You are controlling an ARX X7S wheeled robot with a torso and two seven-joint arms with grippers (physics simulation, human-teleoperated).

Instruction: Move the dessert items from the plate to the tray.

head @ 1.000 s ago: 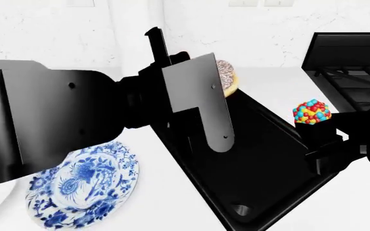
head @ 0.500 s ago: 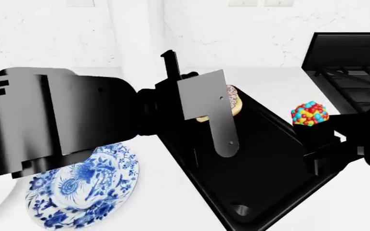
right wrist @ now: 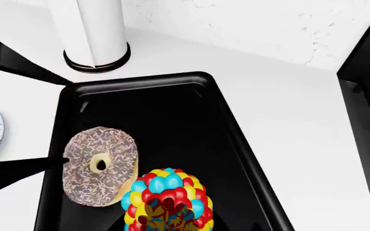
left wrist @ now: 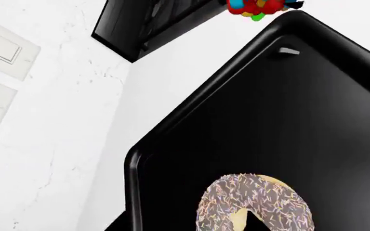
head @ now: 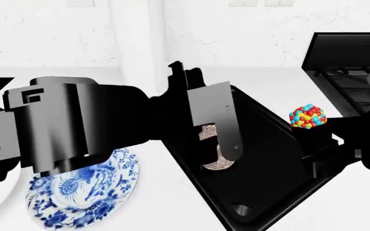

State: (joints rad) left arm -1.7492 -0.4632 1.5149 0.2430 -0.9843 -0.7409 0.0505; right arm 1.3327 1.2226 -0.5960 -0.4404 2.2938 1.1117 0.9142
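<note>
The ring donut [right wrist: 99,166] is inside the black tray [head: 269,163], near its left rim, standing tilted on edge rather than lying flat; in the head view only part of it [head: 214,154] shows behind the left gripper [head: 227,144], whose grey finger hangs in front of it. Whether those jaws grasp the donut or have let it go cannot be told, since the arm hides the contact. In the left wrist view the donut [left wrist: 256,207] sits close to the tray's [left wrist: 172,139] rounded corner. The candy ball [head: 308,116] is clenched in the jaws of the right gripper [head: 310,126], held over the tray's right edge; in the right wrist view it [right wrist: 165,199] is just beside the donut. The blue-patterned plate [head: 82,190] lies on the white bench [head: 165,202] to the tray's left, partly under the left arm.
</note>
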